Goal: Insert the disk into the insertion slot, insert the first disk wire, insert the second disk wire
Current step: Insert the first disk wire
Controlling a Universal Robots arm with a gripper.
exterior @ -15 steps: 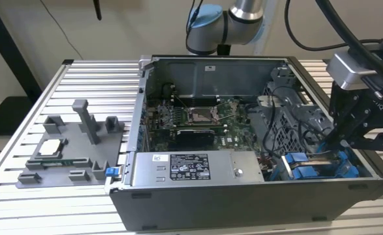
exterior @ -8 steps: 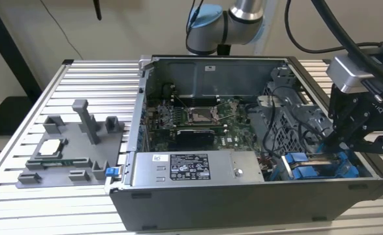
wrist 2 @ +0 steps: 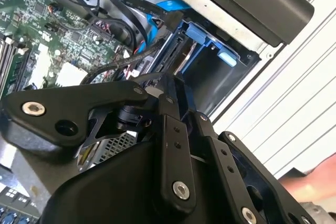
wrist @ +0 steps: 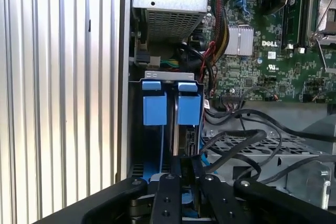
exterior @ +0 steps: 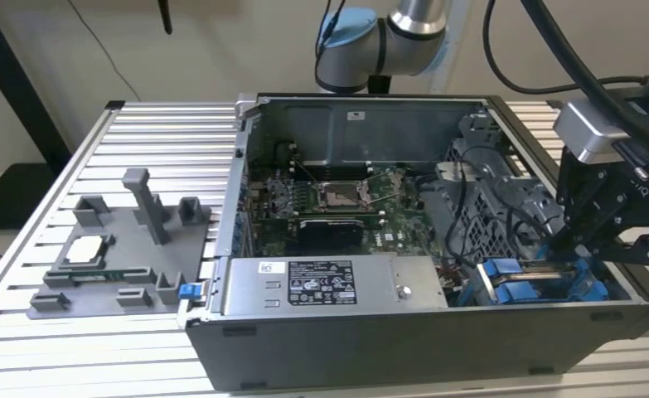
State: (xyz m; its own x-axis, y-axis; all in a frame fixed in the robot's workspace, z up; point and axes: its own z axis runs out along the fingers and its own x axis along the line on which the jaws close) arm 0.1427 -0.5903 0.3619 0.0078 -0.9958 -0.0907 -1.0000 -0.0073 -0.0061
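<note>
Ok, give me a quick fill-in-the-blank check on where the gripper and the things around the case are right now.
1. The gripper hangs over the drive cage at the exterior view's ____ end of the case.
2. The plastic tabs on that cage are coloured ____.
3. The grey fixture lies on the table, to the exterior view's ____ of the case.

Missing words: right; blue; left.

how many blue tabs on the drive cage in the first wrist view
2: one tab by the case wall, the other beside it toward the motherboard; more may hide behind the tool.
</note>
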